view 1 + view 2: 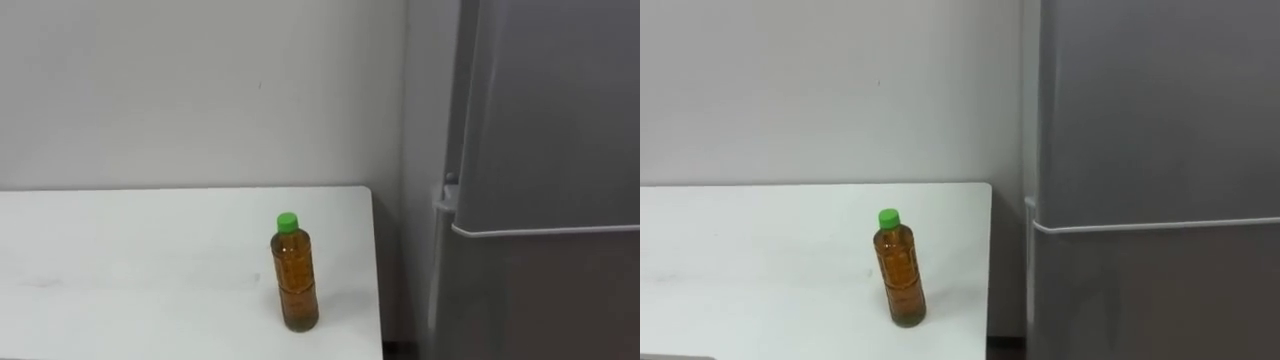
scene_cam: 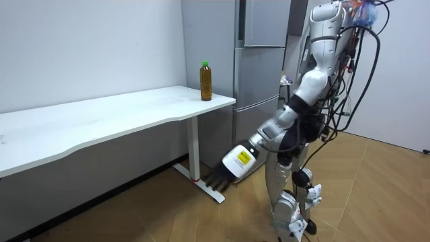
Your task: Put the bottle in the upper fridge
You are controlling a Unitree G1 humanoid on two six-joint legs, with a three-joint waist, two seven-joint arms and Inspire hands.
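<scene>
Bottle [image 1: 295, 275] upright at table [image 1: 120, 280] corner, fridge [image 1: 540, 150] beside table, left hand [image 2: 216, 179] below table height, fingers apparently straight

The eye views look down from near at the table [image 1: 150, 260] end, fridge [image 1: 550, 150] at 3 o'clock. The room view stands farther off, sharing both.

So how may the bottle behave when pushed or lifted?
The bottle is tall and narrow, so a high push would probably tip it. It looks nearly full, so likely heavy. Being round, it might roll once down.
</scene>
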